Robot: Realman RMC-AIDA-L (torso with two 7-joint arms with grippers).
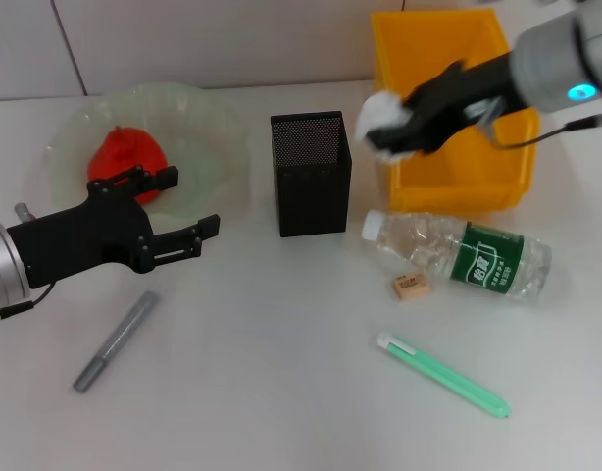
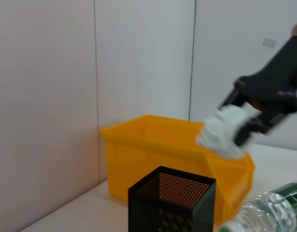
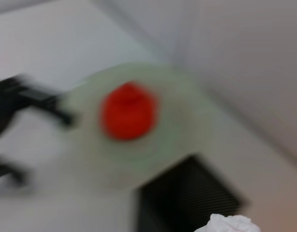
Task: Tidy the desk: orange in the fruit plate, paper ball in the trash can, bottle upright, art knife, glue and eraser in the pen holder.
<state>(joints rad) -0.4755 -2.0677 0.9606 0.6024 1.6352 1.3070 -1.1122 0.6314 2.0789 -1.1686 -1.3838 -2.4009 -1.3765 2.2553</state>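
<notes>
My right gripper (image 1: 397,126) is shut on the white paper ball (image 1: 379,114) (image 2: 223,131) (image 3: 229,224), held in the air at the near left rim of the yellow trash can (image 1: 477,186) (image 2: 153,154). My left gripper (image 1: 188,208) stands open and holds nothing, just in front of the fruit plate (image 1: 215,110) (image 3: 183,96). The orange (image 1: 125,153) (image 3: 129,110) lies in that plate. The black mesh pen holder (image 1: 311,175) (image 2: 172,203) stands mid-table. The bottle (image 1: 468,255) (image 2: 270,210) lies on its side, with the tan eraser (image 1: 409,286) beside it.
A green pen-shaped tool (image 1: 443,375) lies at the front right and a grey one (image 1: 115,340) at the front left; I cannot tell which is the art knife or the glue. A wall runs close behind the plate and the trash can.
</notes>
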